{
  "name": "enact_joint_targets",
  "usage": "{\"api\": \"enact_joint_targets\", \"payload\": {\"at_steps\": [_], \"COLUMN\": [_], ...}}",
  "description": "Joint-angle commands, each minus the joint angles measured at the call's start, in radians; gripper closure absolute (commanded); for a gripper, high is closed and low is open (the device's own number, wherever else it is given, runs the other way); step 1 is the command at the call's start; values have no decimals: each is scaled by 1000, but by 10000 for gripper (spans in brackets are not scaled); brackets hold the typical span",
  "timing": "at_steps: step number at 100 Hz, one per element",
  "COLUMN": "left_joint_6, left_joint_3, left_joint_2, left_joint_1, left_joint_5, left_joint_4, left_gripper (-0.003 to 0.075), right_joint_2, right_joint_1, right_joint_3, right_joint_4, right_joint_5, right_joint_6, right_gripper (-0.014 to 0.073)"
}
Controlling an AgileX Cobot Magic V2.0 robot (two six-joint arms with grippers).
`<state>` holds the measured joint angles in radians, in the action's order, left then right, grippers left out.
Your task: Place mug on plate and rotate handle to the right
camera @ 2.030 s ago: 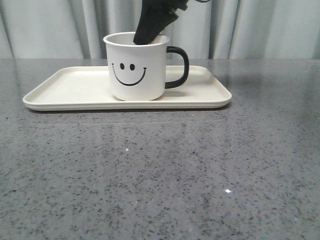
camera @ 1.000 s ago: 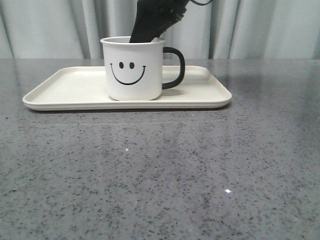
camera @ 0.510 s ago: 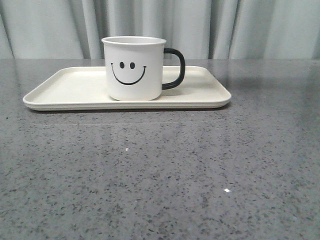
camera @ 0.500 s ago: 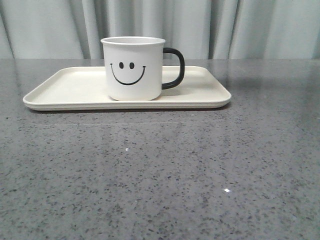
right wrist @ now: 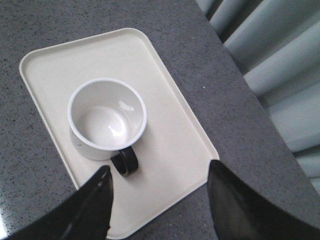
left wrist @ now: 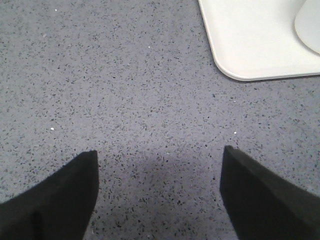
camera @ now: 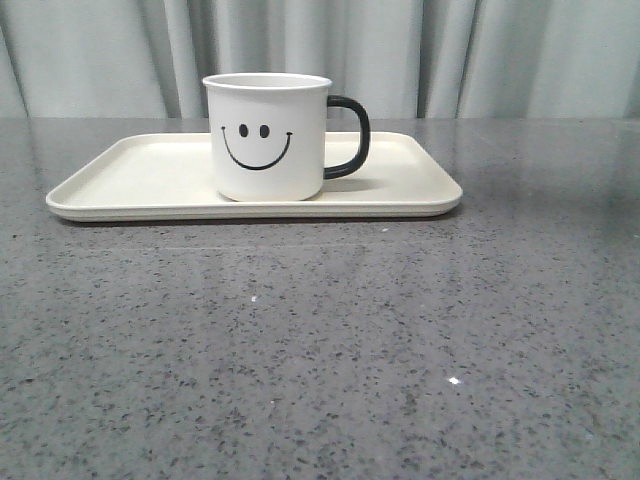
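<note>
Front view: the plate (camera: 150, 170) lies on my grey table (camera: 320, 350), and the mug (camera: 268, 135) stands upright on it, empty, its handle (camera: 350, 137) pointing right. My left gripper (left wrist: 159, 165) hangs spread wide over bare table just beside a plate corner, holding nothing. My right gripper (right wrist: 159, 182) gapes wide clear of the mug, empty too. Curtains (camera: 500, 55) hang behind.

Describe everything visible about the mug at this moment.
The mug is white and cylindrical with a thin rolled rim, an enamel-like look, and a black smiley face printed on the side facing the front camera. Its glossy black C-shaped handle points right in the front view. It stands upright near the middle of the cream plate, touching only the plate. From above, the right wrist view shows it empty. Neither tool touches it.
</note>
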<state>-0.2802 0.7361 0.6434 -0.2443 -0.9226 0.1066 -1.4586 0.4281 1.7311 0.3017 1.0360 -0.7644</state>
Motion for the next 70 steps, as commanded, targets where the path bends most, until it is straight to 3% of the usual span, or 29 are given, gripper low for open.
{"api": "enact_joint_targets", "payload": {"at_steps": [1, 18, 49, 70], "left_joint_6": [-9, -9, -9, -9], "left_joint_3": [29, 29, 29, 29], "left_joint_2": [-1, -1, -1, -1], "left_joint_1": [2, 2, 2, 2], "left_joint_5": [60, 60, 60, 60], "left_joint_4": [8, 8, 8, 8], "left_gripper": [219, 218, 219, 219], "right_joint_2": [144, 298, 434, 551], "right_joint_1": [-5, -42, -327, -404], "right_joint_3": [-78, -220, -510, -705], "right_joint_4": [-15, -112, -121, -120], "right_joint_5": [-138, -164, -203, -287], "right_joint_6": [19, 132, 260, 330], "right_gripper": [163, 163, 169, 169]}}
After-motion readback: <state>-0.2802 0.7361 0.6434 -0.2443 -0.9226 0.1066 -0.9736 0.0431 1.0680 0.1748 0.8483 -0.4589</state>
